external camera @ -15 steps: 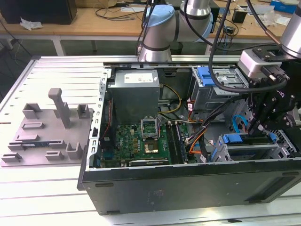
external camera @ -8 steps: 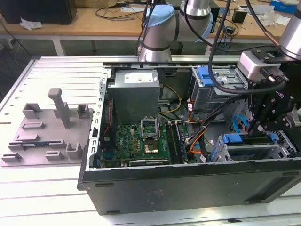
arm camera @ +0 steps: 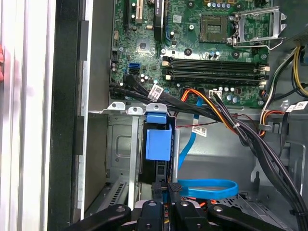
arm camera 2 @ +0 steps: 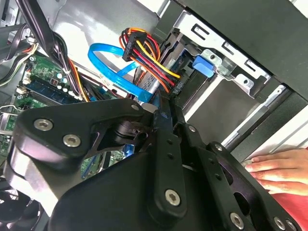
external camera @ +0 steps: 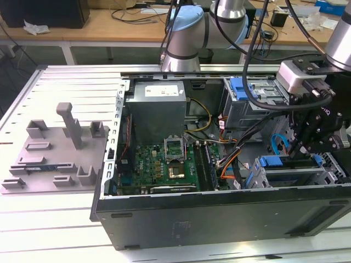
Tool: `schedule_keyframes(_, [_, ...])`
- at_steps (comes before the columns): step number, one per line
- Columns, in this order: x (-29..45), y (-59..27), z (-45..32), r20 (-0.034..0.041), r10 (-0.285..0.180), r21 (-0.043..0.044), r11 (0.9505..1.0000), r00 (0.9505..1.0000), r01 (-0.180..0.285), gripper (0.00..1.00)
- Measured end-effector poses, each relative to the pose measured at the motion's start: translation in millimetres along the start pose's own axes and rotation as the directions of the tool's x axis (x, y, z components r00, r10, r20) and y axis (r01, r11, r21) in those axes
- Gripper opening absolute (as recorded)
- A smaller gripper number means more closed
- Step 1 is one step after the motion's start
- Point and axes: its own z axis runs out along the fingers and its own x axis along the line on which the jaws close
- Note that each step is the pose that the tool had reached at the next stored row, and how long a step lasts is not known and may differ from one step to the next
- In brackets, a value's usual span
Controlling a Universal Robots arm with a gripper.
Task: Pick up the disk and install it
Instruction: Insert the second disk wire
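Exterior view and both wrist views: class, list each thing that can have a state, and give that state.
computer case, lying flat, side open.
processor socket, empty, with its frame swung open.
memory slots, empty.
disk, standing inside the drive cage.
gripper, at the disk's edge.
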Motion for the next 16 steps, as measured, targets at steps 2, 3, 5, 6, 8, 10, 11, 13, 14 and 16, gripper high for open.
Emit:
schedule_keyframes(2, [0.0, 0.0, 0.2, 0.0001, 0.000, 0.0000, 1.0000, 1.0000, 0.000, 0.16])
schedule_keyframes(3, [0.0, 0.0, 0.2, 0.0000, 0.000, 0.0000, 1.0000, 1.0000, 0.000, 0.16])
schedule_keyframes(5, [0.0, 0.0, 0.3, 0.0000, 0.000, 0.0000, 1.0000, 1.0000, 0.000, 0.16])
schedule_keyframes(6, [0.0, 0.1, 0.3, 0.0001, 0.000, 0.0000, 1.0000, 1.0000, 0.000, 0.16])
schedule_keyframes(8, [0.0, 0.2, 0.4, 0.0002, 0.000, 0.0000, 1.0000, 1.0000, 0.000, 0.16])
schedule_keyframes(10, [0.1, 0.3, 0.4, 0.0003, 0.000, 0.0000, 1.0000, 1.0000, 0.000, 0.16])
schedule_keyframes(11, [0.2, 0.4, 0.4, 0.0004, 0.000, 0.0001, 1.0000, 1.0000, 0.000, 0.16])
schedule_keyframes(13, [0.3, 0.5, -0.3, 0.0007, 0.000, 0.0001, 1.0000, 1.0000, 0.000, 0.23])
schedule_keyframes(14, [0.3, 0.5, -1.7, 0.0003, 0.000, 0.0002, 1.0000, 1.0000, 0.000, 0.30])
schedule_keyframes(16, [0.4, 0.6, -3.2, 0.0003, 0.000, 0.0005, 1.0000, 1.0000, 0.000, 0.30])
